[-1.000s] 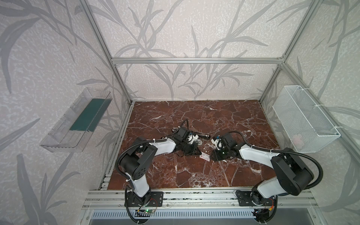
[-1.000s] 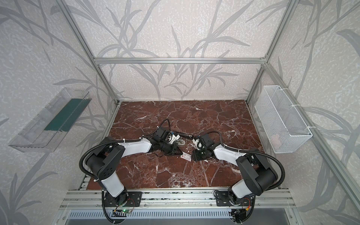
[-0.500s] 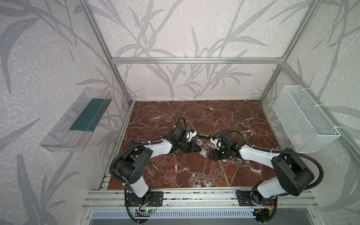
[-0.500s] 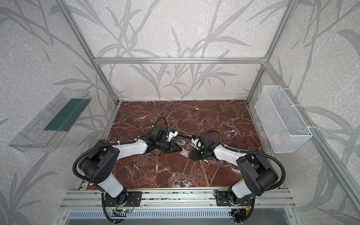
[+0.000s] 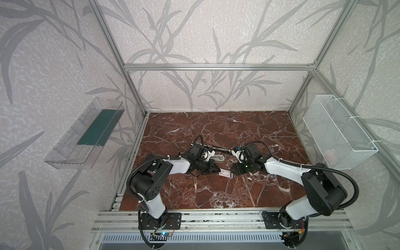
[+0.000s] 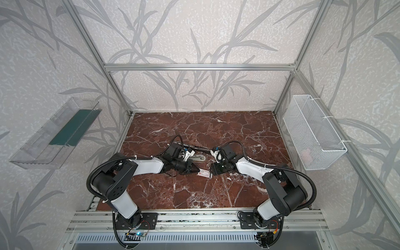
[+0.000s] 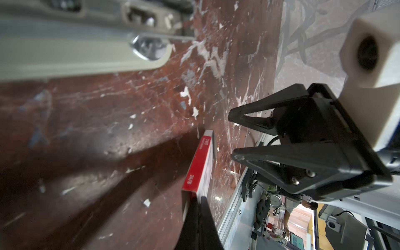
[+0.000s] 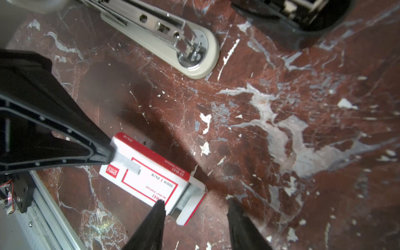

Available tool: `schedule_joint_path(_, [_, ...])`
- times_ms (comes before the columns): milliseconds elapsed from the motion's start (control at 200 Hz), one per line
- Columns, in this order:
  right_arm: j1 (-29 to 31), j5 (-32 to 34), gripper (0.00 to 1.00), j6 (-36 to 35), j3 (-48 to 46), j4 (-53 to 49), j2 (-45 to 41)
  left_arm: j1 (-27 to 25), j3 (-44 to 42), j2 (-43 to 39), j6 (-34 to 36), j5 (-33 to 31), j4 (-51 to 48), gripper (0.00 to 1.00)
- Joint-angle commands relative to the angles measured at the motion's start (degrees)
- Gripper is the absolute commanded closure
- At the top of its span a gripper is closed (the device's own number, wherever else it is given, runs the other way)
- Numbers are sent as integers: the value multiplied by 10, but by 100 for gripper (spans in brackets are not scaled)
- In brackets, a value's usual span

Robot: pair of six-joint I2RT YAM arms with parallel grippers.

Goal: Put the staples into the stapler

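Top views both show a red-brown marble table [image 5: 216, 125] with the two arms nose to nose at mid-frame. Between them lies the small flat white cardboard box with red print [image 5: 226, 173]. Just above it sits the beige-grey stapler [image 5: 218, 158]. Above that is the slim black stapler [image 5: 220, 149], which looks open. Bare table spreads toward the top and bottom of the frame, and the walls are far off.

Left wrist view: the left fingers [image 7: 199, 229] are closed, with their tips right at the box's end at the bottom of the frame. I think they pin it in place. The silver rail at the table's front [image 7: 233, 212] is near, at lower right.

Right wrist view: the right fingers [image 8: 155, 225] are open at the bottom of the frame. The box's inner tray [image 8: 193, 205] pokes out between them, with the silvery-grey staples [image 8: 186, 195] inside. So the step looks like getting the staples out. Next, I think the right fingers must close on the tray and pull gently toward the lower right, where the table is bare. Room is tight, since both sets of fingers crowd the box.
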Motion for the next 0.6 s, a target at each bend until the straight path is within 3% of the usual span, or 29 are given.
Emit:
schedule_joint_path(0, [8,10,52,9,23,-29,18,2,-11,5,-15,2,43,100])
schedule_joint_path(350, [35,44,54,39,28,-49,45,2,-15,4,-9,-7,39,100])
schedule_joint_path(595, [36,70,66,49,26,-57,48,2,-19,2,-8,-10,39,100])
